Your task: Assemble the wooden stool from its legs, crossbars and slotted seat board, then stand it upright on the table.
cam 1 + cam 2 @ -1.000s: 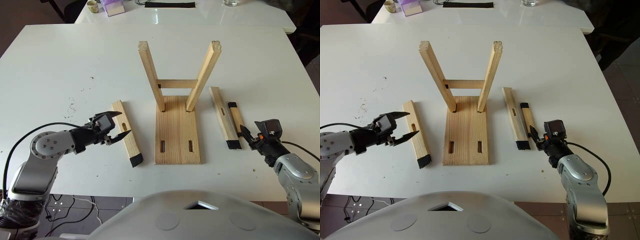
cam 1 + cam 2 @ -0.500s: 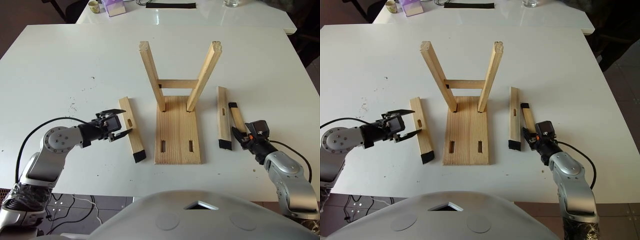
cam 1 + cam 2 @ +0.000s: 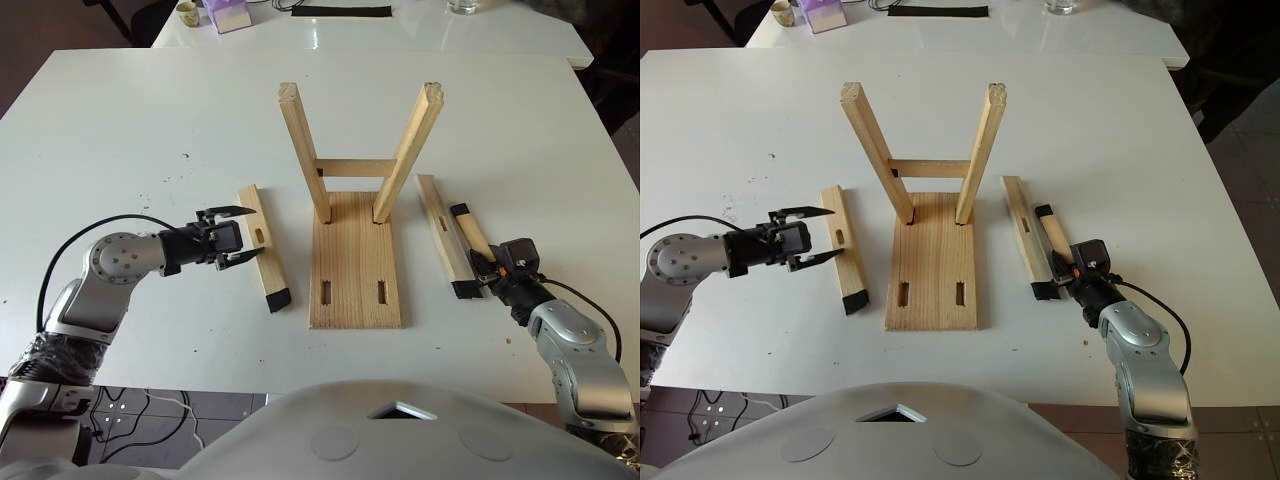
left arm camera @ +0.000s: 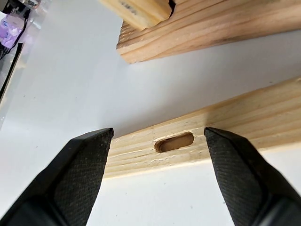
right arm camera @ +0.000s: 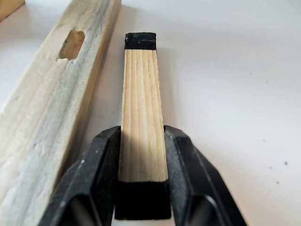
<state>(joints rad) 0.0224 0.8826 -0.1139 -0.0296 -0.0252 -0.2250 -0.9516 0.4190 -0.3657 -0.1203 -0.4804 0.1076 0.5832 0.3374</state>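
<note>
The slotted seat board (image 3: 355, 275) lies flat mid-table. Two legs (image 3: 303, 150) (image 3: 407, 150) stand up from its far end, joined by a crossbar (image 3: 355, 168). A loose slotted leg (image 3: 262, 245) lies left of the board. My left gripper (image 3: 253, 234) is open, its fingers (image 4: 84, 174) spread along this leg (image 4: 225, 117), one beyond each end of the slot. Another loose leg (image 3: 440, 235) lies right of the board, beside a short black-tipped crossbar (image 3: 466, 228). My right gripper (image 3: 487, 270) is shut on the near end of that crossbar (image 5: 140, 80), next to the leg (image 5: 56, 94).
The white table (image 3: 120, 130) has open room on both sides and behind the stool parts. Its front edge is close to both arms. A second table behind carries a cup (image 3: 185, 12), a purple box (image 3: 226, 12) and a black strip (image 3: 340, 10).
My left gripper has moved right to the loose left leg and now has both fingertips over it, spaced along its length. My right gripper has moved in to the short crossbar's near end and holds it; the right leg has shifted slightly.
</note>
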